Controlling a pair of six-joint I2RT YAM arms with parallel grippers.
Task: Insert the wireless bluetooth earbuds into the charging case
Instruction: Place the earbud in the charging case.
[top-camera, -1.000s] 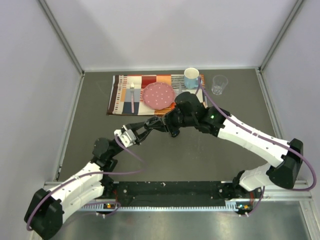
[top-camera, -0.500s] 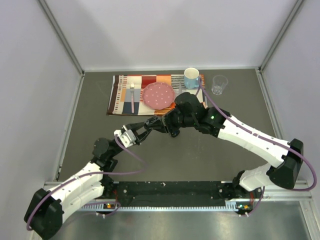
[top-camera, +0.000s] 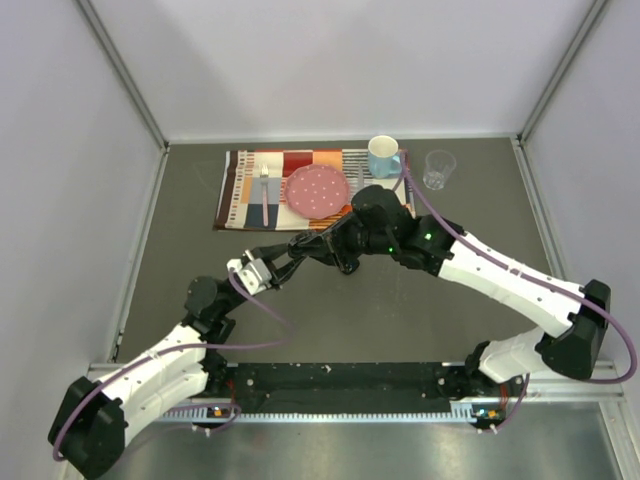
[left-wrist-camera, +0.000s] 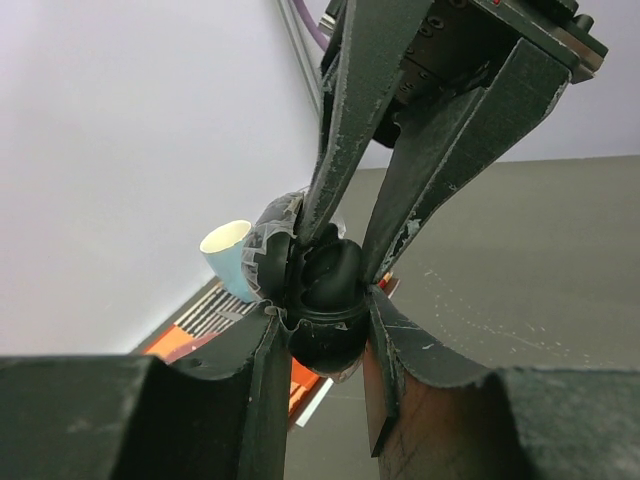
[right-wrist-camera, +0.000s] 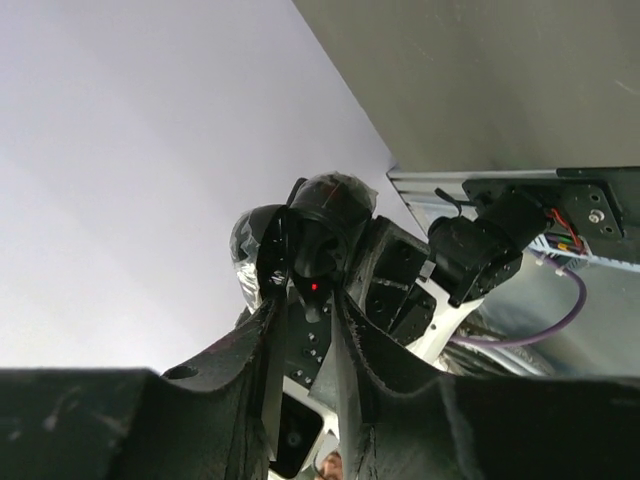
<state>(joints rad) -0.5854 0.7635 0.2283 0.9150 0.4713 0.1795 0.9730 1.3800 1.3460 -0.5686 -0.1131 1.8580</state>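
Two sets of fingers (left-wrist-camera: 245, 395) meet in mid-air: my left gripper (left-wrist-camera: 320, 335) pinches the charging case (left-wrist-camera: 325, 295) across its sides, above the counter (top-camera: 400, 320). The right gripper (left-wrist-camera: 338, 258) straddles it; whether it pinches an earbud I cannot tell. I judge the case light, hard and slippery.

Robotics lab test cell, plain white panel walls (top-camera: 350, 60), aluminium frame posts (top-camera: 128, 78), grey desk (top-camera: 400, 320), two white arms (top-camera: 500, 280) bolted to a black rail (top-camera: 340, 385).
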